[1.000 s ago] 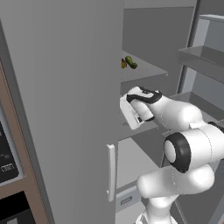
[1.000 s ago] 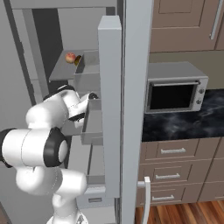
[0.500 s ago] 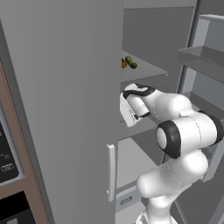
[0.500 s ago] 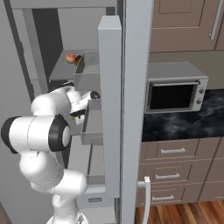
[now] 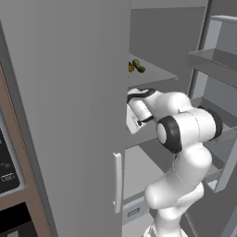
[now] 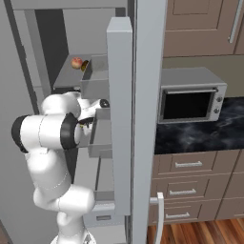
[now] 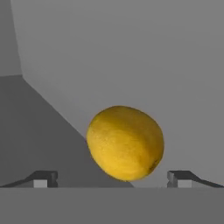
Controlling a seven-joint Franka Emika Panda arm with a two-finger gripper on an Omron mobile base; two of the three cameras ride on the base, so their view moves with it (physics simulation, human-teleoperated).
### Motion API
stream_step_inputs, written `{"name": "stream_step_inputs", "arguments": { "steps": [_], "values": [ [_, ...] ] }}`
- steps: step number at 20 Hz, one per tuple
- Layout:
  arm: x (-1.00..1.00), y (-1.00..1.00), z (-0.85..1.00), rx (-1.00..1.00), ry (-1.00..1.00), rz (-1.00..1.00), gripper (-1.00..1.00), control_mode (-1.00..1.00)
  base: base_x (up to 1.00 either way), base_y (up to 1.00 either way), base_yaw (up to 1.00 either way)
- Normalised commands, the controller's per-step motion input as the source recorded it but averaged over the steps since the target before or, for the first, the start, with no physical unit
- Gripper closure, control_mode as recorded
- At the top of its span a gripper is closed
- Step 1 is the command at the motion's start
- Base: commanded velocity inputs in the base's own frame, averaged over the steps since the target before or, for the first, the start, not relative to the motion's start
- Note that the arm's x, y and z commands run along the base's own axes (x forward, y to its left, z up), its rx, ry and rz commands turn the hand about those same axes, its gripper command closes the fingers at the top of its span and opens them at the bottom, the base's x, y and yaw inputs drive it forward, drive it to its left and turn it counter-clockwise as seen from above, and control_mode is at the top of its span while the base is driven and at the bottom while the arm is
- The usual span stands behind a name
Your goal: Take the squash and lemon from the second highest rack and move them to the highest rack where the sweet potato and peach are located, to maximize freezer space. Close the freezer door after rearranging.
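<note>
We see the lemon (image 7: 125, 143) dead ahead of the pincer (image 7: 113, 178) in the hand view, sitting between the two finger tips (image 7: 43, 178) and a little beyond them — not yet between the pads. The jaws stand spread wide, one tip showing on each side of the fruit with a clear gap both ways; nothing is gripped. The lemon is near round, its slightly longer axis running across the gap, so orientation hardly matters: we judge a straight push forward should bring it inside the jaws.

The fruit rests on a grey shelf against the freezer's grey inner wall, which we take for the second highest rack; from the base cameras the arm's hand reaches into the cabinet at that level. One shelf up, on the highest rack (image 5: 157, 76), the squash (image 5: 138, 65) lies near the right wall in the left base view. The right base view shows the peach (image 6: 76, 62) up there too, with a dark lump beside it. The freezer door (image 6: 119, 119) stands open.
</note>
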Motion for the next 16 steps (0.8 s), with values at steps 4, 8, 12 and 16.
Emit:
{"name": "stream_step_inputs", "arguments": {
  "steps": [4, 8, 12, 16],
  "values": [
    [0.38, 0.00, -0.22, 0.00, 0.02, 0.00, -1.00, -1.00, 0.00, 0.00, 0.00],
    [0.38, 0.00, -0.23, 0.00, 0.03, 0.00, -1.00, -1.00, 0.00, 0.00, 0.00],
    [-0.04, 0.06, -0.24, 0.00, 0.00, 0.02, -1.00, -1.00, 0.00, 0.00, 0.00],
    [-0.03, 0.24, -0.29, -0.09, 0.00, 0.01, -1.00, -1.00, 0.00, 0.00, 0.00]
  ]
}}
